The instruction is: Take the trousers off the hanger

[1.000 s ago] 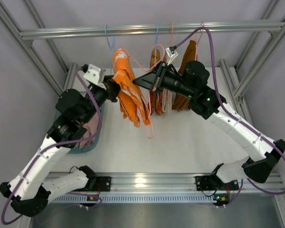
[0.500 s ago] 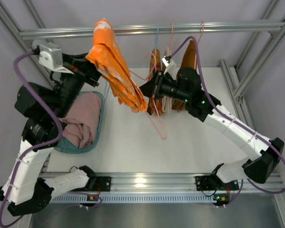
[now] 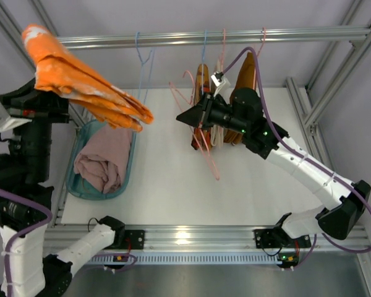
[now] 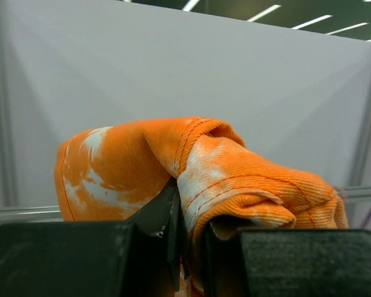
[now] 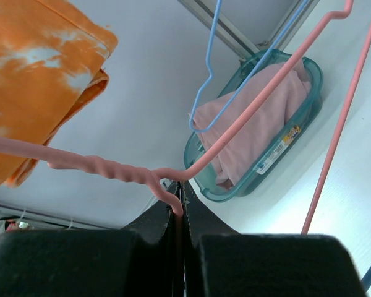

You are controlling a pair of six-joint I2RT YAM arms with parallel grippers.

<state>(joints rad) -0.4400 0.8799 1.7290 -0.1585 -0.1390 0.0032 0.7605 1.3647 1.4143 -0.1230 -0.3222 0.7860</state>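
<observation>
White walls and a silver rail frame the table. 1 second ago the orange trousers hung on the pink hanger. Now the left gripper, clamped on them, has swung them high and left, free of it. The right gripper pinches the bare hanger. The pink trousers lie in the teal basket, so both pairs look off.

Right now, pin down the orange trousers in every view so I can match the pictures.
Top external: orange trousers, upper left, held aloft.
Left wrist: centre, clamped in the left pincer.
Right wrist: upper left corner.
Shared landmark: teal basket, in top external and right wrist views only.
</observation>
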